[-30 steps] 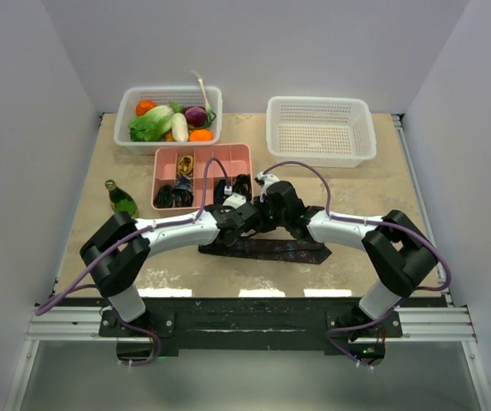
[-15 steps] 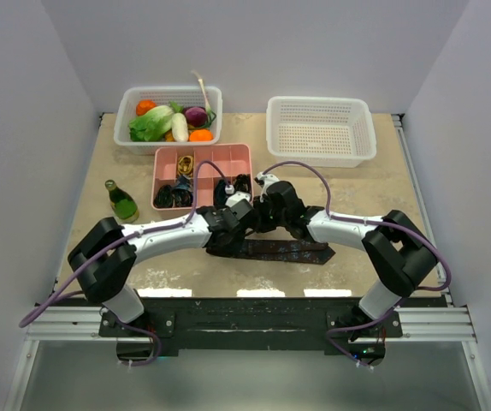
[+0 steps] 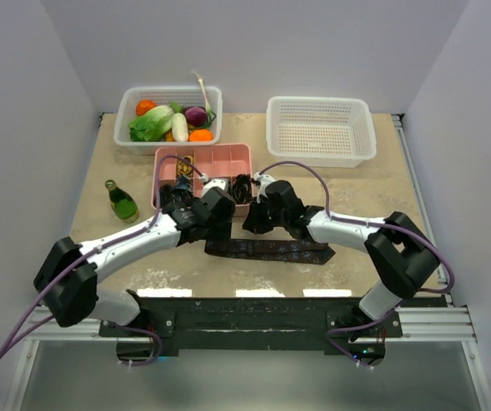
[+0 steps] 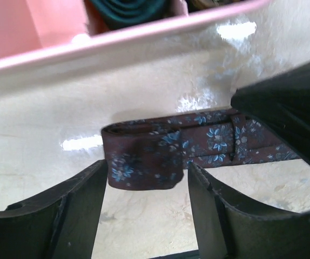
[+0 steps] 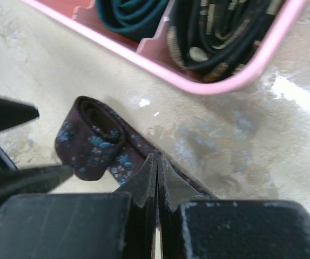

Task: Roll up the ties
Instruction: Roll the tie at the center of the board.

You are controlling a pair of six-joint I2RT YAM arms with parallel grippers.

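A maroon tie (image 3: 271, 251) with blue flowers lies flat across the table in front of the pink tray (image 3: 228, 152). Its left end is folded over into a short loose roll (image 4: 144, 162). My left gripper (image 3: 217, 227) hovers just over that folded end, and its jaws (image 4: 147, 171) are open with nothing between them. My right gripper (image 3: 252, 224) is shut, its tips (image 5: 156, 157) hovering above the table near the roll. Rolled ties (image 5: 220, 27) sit in the tray's compartments.
A white basket of vegetables (image 3: 168, 111) stands at the back left, an empty white basket (image 3: 321, 128) at the back right. A green bottle (image 3: 122, 199) stands left of the tray. The tray's rim (image 4: 117, 43) lies close behind both grippers.
My left gripper has opened and let go of the tie's folded end, rising above it. The right gripper has stayed shut over the same spot.
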